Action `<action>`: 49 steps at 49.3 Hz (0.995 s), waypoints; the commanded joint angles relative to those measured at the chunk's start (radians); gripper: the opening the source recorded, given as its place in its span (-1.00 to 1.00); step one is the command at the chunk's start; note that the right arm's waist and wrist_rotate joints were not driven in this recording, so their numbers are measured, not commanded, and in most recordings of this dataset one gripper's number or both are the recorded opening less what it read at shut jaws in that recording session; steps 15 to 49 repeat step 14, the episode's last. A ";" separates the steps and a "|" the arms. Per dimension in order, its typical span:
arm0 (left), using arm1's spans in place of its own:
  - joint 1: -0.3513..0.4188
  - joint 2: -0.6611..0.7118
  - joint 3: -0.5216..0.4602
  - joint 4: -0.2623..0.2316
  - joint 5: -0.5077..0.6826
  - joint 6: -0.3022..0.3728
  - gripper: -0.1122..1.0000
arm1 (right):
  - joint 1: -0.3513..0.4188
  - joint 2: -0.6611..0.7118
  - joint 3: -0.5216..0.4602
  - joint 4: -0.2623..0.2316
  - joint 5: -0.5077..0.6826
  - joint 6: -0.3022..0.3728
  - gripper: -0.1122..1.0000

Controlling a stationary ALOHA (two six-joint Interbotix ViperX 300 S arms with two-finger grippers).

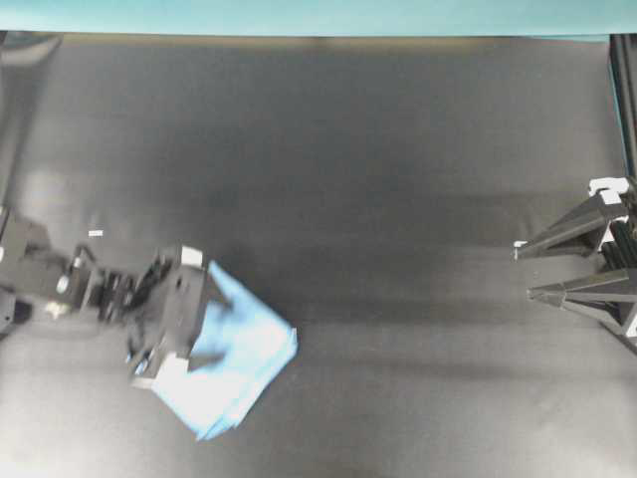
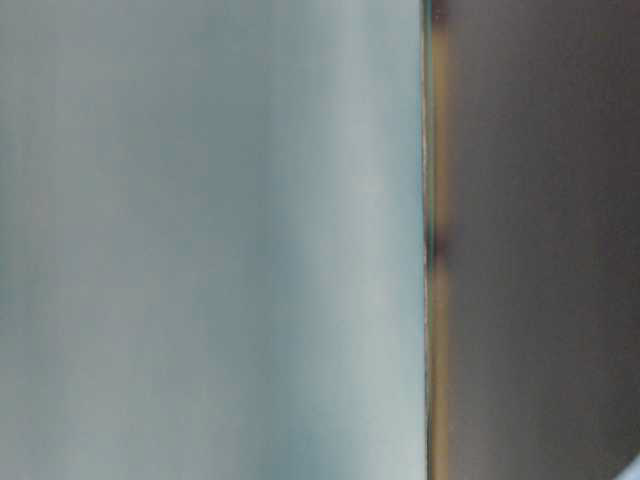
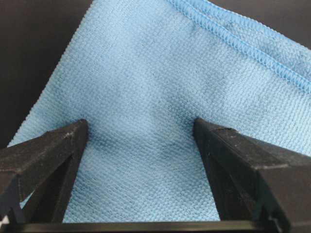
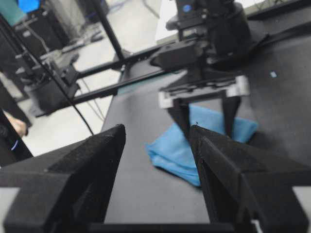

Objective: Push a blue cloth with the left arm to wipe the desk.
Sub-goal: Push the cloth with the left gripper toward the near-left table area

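From overhead there is one blue cloth [image 1: 244, 358] on the bench [image 1: 378, 169], lying in the lower left part of the black surface as a tilted square with one corner pointing right. One left arm [image 1: 70, 284] reaches in from the left edge, and its left claw [image 1: 204, 344] sits over the cloth's left half, fingers spread wide with cloth showing between them. One small white tape mark [image 1: 96, 233] lies on the bench just above the arm. At the far right edge the right claw [image 1: 525, 269] shows as two pointed black fingers, well apart from the cloth and standing open with nothing between them. A teal strip [image 1: 299, 15] runs along the top edge of the bench.

The table-level view is a blur: one pale grey-blue area on the left, one dark area on the right, and a thin seam between. Nothing in it can be made out.

The left wrist view shows the two fingers of the left claw [image 3: 138, 141] set apart on either side, their tips down on the blue cloth [image 3: 160, 82], which fills the gap and beyond. One darker stitched hem crosses the top right.

The right wrist view looks past the two spread fingers of the right claw [image 4: 158, 145] at the one cloth [image 4: 175, 145] across the bench [image 4: 131, 194], with the left arm [image 4: 209, 34] above it and both its fingers pointing down onto the fabric.
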 commanded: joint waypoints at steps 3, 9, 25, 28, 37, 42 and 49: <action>-0.089 -0.018 0.015 0.003 0.005 -0.035 0.74 | -0.002 0.005 -0.005 0.006 -0.012 -0.002 0.18; -0.155 -0.026 0.028 0.003 0.005 -0.097 0.74 | 0.000 0.005 -0.005 0.012 -0.014 0.000 0.18; -0.207 -0.028 0.041 0.003 0.005 -0.143 0.74 | 0.000 0.005 -0.005 0.014 -0.015 -0.002 0.18; -0.207 -0.028 0.041 0.003 0.005 -0.143 0.74 | 0.000 0.005 -0.005 0.014 -0.015 -0.002 0.18; -0.207 -0.028 0.041 0.003 0.005 -0.143 0.74 | 0.000 0.005 -0.005 0.014 -0.015 -0.002 0.18; -0.207 -0.028 0.041 0.003 0.005 -0.143 0.74 | 0.000 0.005 -0.005 0.014 -0.015 -0.002 0.18; -0.207 -0.028 0.041 0.003 0.005 -0.143 0.74 | 0.000 0.005 -0.005 0.014 -0.015 -0.002 0.18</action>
